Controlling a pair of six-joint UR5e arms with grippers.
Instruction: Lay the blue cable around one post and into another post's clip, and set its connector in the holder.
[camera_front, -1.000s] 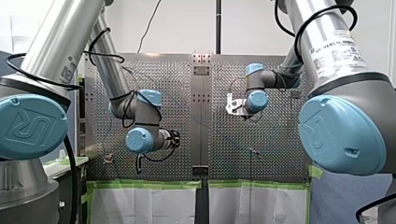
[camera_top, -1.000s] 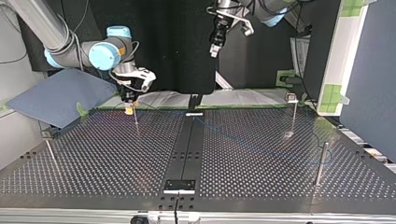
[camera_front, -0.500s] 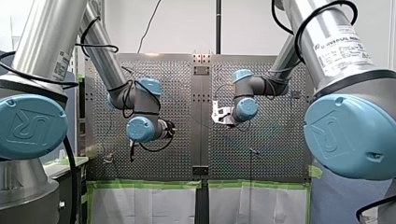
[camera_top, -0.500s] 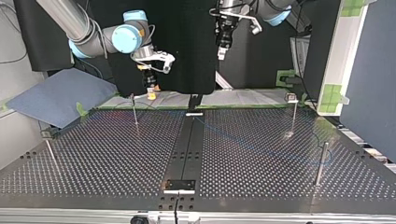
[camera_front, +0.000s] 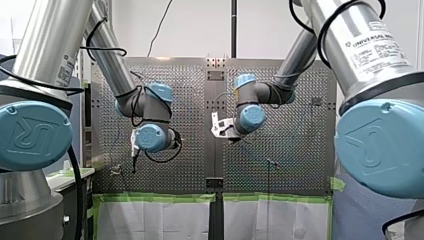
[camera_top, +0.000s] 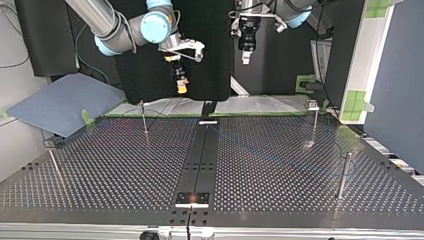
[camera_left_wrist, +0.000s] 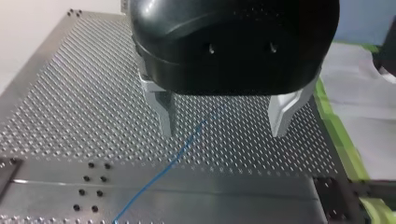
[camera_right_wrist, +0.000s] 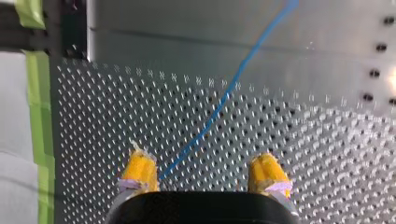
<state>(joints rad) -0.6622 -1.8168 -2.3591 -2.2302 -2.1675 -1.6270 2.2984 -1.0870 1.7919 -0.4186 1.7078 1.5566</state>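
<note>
Apparently blue cable loops one post — faint.

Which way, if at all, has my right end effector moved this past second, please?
Yes: the right end effector rose and swung to the top view's right, away from the slim post.

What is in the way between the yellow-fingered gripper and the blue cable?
Nothing visible. My right gripper hangs open above the blue cable, which lies on the perforated table with only empty space between them.
</note>
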